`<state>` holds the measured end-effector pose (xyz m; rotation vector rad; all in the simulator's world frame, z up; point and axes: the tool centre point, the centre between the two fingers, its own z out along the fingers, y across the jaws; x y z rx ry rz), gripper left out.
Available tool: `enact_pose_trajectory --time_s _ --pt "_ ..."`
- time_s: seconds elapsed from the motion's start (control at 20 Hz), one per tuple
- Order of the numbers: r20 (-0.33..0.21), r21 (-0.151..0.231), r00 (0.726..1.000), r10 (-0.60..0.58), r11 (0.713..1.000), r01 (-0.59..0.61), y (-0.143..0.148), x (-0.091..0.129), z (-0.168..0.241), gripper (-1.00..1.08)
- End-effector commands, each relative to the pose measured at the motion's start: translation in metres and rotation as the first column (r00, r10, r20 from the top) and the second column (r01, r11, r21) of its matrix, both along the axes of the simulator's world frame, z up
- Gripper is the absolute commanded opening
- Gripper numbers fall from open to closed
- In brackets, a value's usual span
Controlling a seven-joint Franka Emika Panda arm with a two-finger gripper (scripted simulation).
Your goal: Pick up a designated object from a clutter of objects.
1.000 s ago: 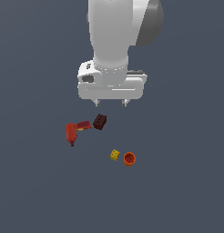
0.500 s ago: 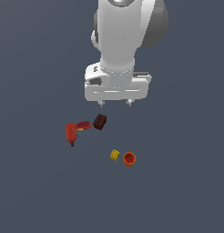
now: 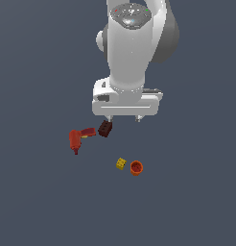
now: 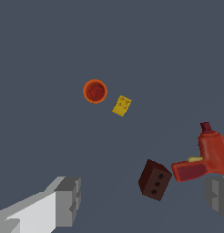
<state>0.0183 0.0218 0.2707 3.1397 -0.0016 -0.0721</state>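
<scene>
The orange cup point(image 3: 136, 167) stands upright on the grey table point(image 3: 38, 202), nearest the exterior camera, its hollow mouth facing up, with nothing touching it. Just beside the cup, toward the exterior view's left, lies the yellow cube point(image 3: 121, 164). Farther back from the cup sit the dark brown block with holes and, beyond the cube's side, the red power drill point(image 3: 78, 138). Above and behind the cup hangs the tool point(image 3: 124, 119), fingers spread wide and empty.

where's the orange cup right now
In the exterior view the orange cup stands just to the right of the yellow cube, apart from it, below and clear of the open gripper.
</scene>
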Motion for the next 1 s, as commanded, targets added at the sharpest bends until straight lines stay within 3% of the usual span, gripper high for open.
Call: enact_pose_trajectory --time_s 0.0,0.4,0.95 --pt "0.003 0.000 1.000 -0.031 1.000 0.031 0.004 0.010 -0.011 1.00" --pt "0.018 -0.002 0.985 -0.173 0.985 0.173 0.024 0.049 -0.068 1.00" --pt "0.039 0.000 0.936 -0.349 0.937 0.350 0.051 0.087 -0.152 1.00"
